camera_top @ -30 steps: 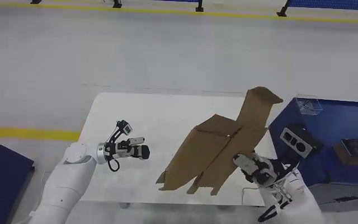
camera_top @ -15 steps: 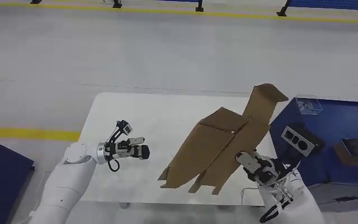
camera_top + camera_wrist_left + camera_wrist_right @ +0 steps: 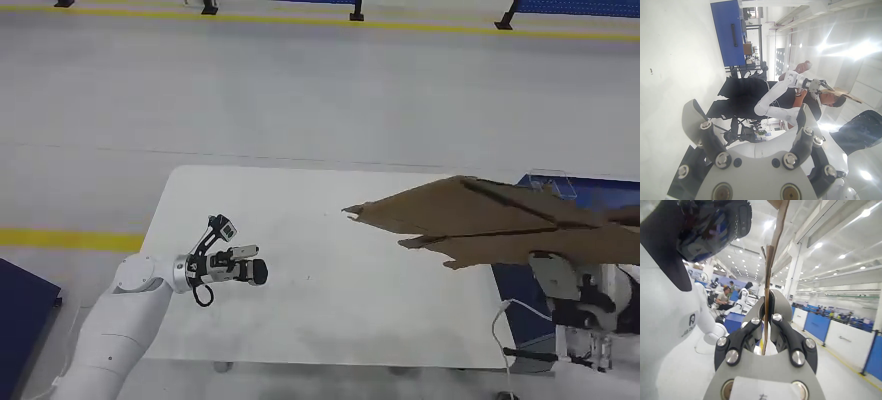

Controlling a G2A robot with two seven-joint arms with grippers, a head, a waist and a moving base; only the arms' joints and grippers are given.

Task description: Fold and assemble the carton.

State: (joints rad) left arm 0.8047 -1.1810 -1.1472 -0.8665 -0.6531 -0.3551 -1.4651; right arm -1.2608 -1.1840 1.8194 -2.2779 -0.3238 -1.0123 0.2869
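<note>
Carton (image 3: 500,222): flat, unfolded cardboard, up off the table (image 3: 300,230) and steeply tilted in the air above its right edge. Right gripper (image 3: 767,299) pinches one carton edge between both fingers. Left gripper (image 3: 258,271) hovers over the table's left part, fingers spread wide, well apart from the carton. Clear bin (image 3: 548,183) on blue stand (image 3: 510,295) beyond the carton; contents too small to tell.

Bright, even, diffuse light covers the white rectangular surface (image 3: 330,230) in the top view; the flat brown cardboard carton (image 3: 480,215) over its three o'clock edge is evenly lit. In the left wrist view bright ceiling lamps (image 3: 831,51) flare into starbursts, washing out pale walls. Straight lines bow near both wrist views' edges.
</note>
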